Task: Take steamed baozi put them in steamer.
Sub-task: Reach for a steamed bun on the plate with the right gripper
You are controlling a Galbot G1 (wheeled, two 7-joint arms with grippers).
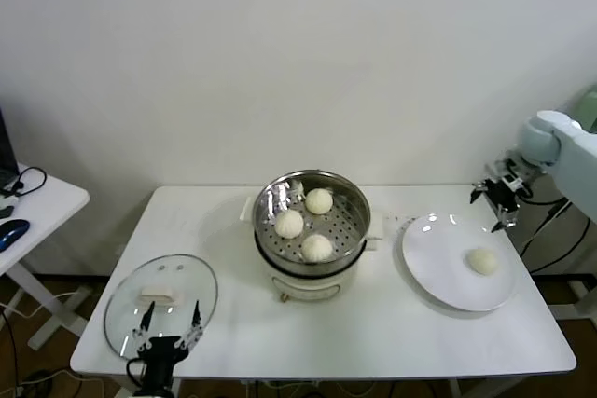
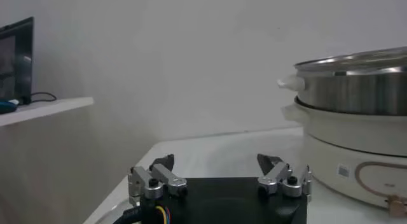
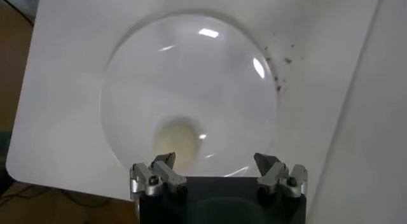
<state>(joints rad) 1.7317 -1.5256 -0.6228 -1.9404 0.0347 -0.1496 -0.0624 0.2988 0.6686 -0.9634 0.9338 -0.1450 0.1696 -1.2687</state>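
Note:
Three cream-white baozi (image 1: 289, 224) (image 1: 319, 200) (image 1: 317, 247) lie on the perforated tray of the steel steamer (image 1: 270, 195) at the table's middle. A fourth baozi (image 1: 482, 261) lies on the white plate (image 1: 434, 267) at the right; in the right wrist view it shows as a pale dome (image 3: 177, 139) on the plate (image 3: 191, 72). My right gripper (image 1: 499, 195) hangs open and empty above the plate's far right edge; its fingertips (image 3: 215, 160) stand wide apart. My left gripper (image 1: 171, 322) is open and empty at the front left, over the glass lid. The steamer's side (image 2: 356, 91) shows in the left wrist view.
A flat glass lid (image 1: 126, 309) lies at the table's front left. A side desk (image 1: 37, 207) with a cable and a mouse stands at the far left. A wall (image 1: 298, 53) rises behind the table. Cables hang by the table's right edge.

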